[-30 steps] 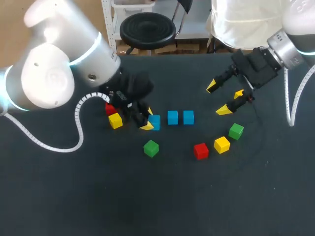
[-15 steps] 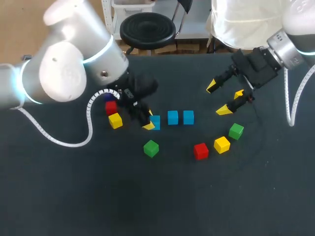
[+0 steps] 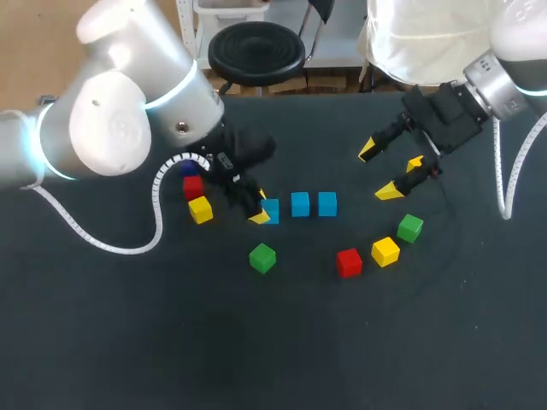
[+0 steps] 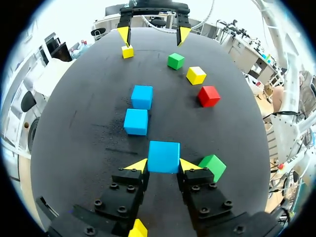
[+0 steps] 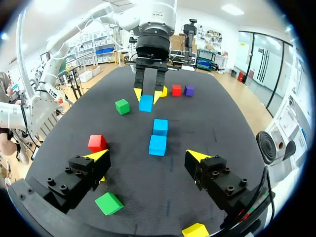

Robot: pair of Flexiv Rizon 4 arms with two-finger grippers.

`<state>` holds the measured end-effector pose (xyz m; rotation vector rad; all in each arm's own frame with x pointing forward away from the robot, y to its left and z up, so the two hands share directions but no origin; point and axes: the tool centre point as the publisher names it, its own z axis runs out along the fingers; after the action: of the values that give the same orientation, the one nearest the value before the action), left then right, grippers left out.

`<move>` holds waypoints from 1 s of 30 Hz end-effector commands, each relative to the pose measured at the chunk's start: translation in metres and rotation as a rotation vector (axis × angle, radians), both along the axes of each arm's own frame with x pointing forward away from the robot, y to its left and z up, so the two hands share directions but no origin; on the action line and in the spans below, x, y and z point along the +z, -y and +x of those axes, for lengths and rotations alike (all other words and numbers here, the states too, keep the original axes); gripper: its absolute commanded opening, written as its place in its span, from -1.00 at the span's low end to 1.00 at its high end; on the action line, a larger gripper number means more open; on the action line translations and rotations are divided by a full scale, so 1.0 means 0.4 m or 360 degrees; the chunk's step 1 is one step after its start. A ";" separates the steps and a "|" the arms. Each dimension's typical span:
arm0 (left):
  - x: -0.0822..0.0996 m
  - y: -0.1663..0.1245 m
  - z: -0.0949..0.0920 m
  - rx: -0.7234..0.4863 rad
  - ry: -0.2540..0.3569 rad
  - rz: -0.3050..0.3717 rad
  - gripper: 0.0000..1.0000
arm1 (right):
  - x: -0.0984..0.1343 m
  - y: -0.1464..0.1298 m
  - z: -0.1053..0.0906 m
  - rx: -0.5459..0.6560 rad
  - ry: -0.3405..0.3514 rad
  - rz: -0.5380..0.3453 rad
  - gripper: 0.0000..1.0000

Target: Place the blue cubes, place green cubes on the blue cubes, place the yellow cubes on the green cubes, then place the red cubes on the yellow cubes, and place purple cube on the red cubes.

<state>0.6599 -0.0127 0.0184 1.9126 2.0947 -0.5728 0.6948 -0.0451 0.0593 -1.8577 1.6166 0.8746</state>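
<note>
Left jaws against both sides of blue cube [image 4: 164, 156].

- Table [image 3: 256, 342]: dark, matte top in front of me, one plain charcoal colour all over.
- Surface shows faint dark specks and scuffs in my left wrist view.

Dark matte table [image 3: 273, 342] across nearly the whole head view. Surface flat and uniformly black, with faint dark scuff marks visible in the left wrist view [image 4: 98, 143]. Far edge straight. Evenly lit from above, shadows soft.
</note>
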 end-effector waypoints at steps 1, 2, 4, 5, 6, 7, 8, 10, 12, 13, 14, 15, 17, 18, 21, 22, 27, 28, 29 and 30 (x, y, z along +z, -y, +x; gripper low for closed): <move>0.000 -0.002 0.000 -0.0002 0.0001 -0.0001 -1.00 | 0.000 0.000 0.000 -0.0001 0.0000 -0.0001 1.00; 0.000 -0.002 0.000 -0.0002 0.0001 -0.0001 -1.00 | 0.000 0.000 0.000 -0.0001 0.0000 -0.0001 1.00; 0.000 -0.002 0.000 -0.0002 0.0001 -0.0001 -1.00 | 0.000 0.000 0.000 -0.0001 0.0000 -0.0001 1.00; 0.000 -0.002 0.000 -0.0002 0.0001 -0.0001 -1.00 | 0.000 0.000 0.000 -0.0001 0.0000 -0.0001 1.00; 0.000 -0.002 0.000 -0.0002 0.0001 -0.0001 -1.00 | 0.000 0.000 0.000 -0.0001 0.0000 -0.0001 1.00; 0.000 -0.002 0.000 -0.0002 0.0001 -0.0001 -1.00 | 0.000 0.000 0.000 -0.0001 0.0000 -0.0001 1.00; 0.000 -0.002 0.000 -0.0002 0.0001 -0.0001 -1.00 | 0.000 0.000 0.000 -0.0001 0.0000 -0.0001 1.00; 0.000 -0.002 0.000 -0.0002 0.0001 -0.0001 -1.00 | 0.000 0.000 0.000 -0.0001 0.0000 -0.0001 1.00; 0.000 -0.002 0.000 -0.0002 0.0001 -0.0001 -1.00 | 0.000 0.000 0.000 -0.0001 0.0000 -0.0001 1.00; 0.000 -0.002 0.000 -0.0002 0.0001 -0.0001 -1.00 | 0.000 0.000 0.000 -0.0001 0.0000 -0.0001 1.00; 0.000 -0.002 0.000 -0.0002 0.0001 -0.0001 -1.00 | 0.000 0.000 0.000 -0.0001 0.0000 -0.0001 1.00; 0.000 -0.002 0.000 -0.0002 0.0001 -0.0001 -1.00 | 0.000 0.000 0.000 -0.0001 0.0000 -0.0001 1.00; 0.003 0.009 0.003 0.0016 0.0039 -0.0007 -1.00 | 0.000 0.000 0.000 -0.0001 0.0000 -0.0001 1.00; 0.005 0.013 0.005 0.0033 0.0034 -0.0024 -1.00 | 0.000 0.000 0.000 -0.0001 0.0000 -0.0001 1.00; 0.001 0.017 0.018 0.0080 0.0031 -0.0023 -1.00 | 0.000 0.000 0.000 -0.0001 0.0000 -0.0001 1.00; -0.004 0.017 0.021 0.0080 0.0015 -0.0034 -1.00 | 0.000 0.000 0.000 -0.0001 0.0000 -0.0001 1.00; -0.026 0.012 0.030 0.0027 0.0032 -0.0079 -1.00 | 0.000 0.000 0.000 -0.0001 0.0000 -0.0001 1.00; -0.030 0.010 0.033 0.0027 0.0029 -0.0078 -1.00 | 0.000 0.000 0.000 -0.0001 0.0000 -0.0001 1.00; -0.032 0.007 0.037 0.0015 0.0032 -0.0116 -1.00 | 0.000 0.000 0.000 -0.0001 0.0000 -0.0001 1.00; -0.031 0.005 0.039 0.0006 0.0031 -0.0114 -1.00 | 0.000 0.000 0.000 -0.0001 0.0000 -0.0001 1.00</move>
<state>0.6707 -0.0185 0.0101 1.8666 2.0590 -0.5876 0.6948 -0.0451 0.0593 -1.8576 1.6167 0.8746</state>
